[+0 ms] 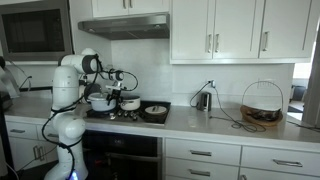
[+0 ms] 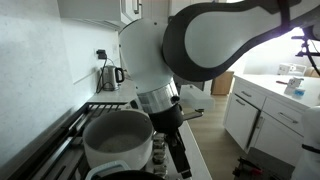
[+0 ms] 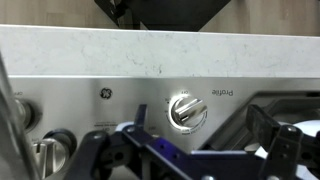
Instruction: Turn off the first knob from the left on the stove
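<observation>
A kitchen with white wall cabinets (image 1: 240, 25) lines the back wall in an exterior view. A range hood (image 1: 125, 25) hangs at 12 o'clock above the cooking area, and a built-in microwave (image 1: 35, 30) sits at 10 o'clock. A pale stone countertop (image 1: 230, 125) runs the full width over white drawers.

The stove (image 1: 120, 150) is set into that counter left of centre, its dark oven front below and its cooktop crowded with cookware. The white robot arm (image 1: 68, 90) stands at the stove's 9 o'clock side and bends across it. From the close exterior view it fills much of the frame and blocks part of the far kitchen.

A white pot (image 2: 118, 140) sits on the burner grates right beside the arm's wrist. A wire basket (image 1: 262, 105) stands well apart on the counter at 3 o'clock. A kettle (image 1: 204, 100) is between the basket and the stove, and a dark pan (image 1: 155, 112) rests at the cooktop's right edge.

In the wrist view, a stainless control panel (image 3: 100, 110) lies under the counter lip. A silver knob (image 3: 188, 111) is at centre, and a second knob (image 3: 48, 150) shows partly at 8 o'clock. The gripper (image 3: 190, 142) hovers before the centre knob, its dark fingers (image 3: 95, 150) spread wide and holding nothing.
</observation>
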### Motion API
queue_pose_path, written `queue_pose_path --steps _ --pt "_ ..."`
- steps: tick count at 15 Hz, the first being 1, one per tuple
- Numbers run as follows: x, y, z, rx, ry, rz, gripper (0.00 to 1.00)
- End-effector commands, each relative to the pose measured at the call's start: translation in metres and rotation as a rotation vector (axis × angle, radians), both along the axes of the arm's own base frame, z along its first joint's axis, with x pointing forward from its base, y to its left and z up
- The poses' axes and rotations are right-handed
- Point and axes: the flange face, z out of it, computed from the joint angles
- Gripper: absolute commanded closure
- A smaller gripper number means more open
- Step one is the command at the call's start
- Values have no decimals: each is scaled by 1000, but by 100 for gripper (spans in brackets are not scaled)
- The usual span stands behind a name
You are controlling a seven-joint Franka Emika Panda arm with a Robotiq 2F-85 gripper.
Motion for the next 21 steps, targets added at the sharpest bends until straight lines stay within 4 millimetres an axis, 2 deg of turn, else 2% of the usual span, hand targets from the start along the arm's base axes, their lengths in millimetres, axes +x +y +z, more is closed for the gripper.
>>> queue_pose_path --steps 1,8,10,13,16,21 --pt "2 4 -1 0 4 1 0" --pt "4 6 0 5 2 3 0" --pt "-2 8 -3 3 2 -21 0" --pt "-27 9 -7 -28 -1 -116 0" --pt "-59 19 -9 -47 -8 -217 0" --pt "-130 32 5 -100 -79 -335 0"
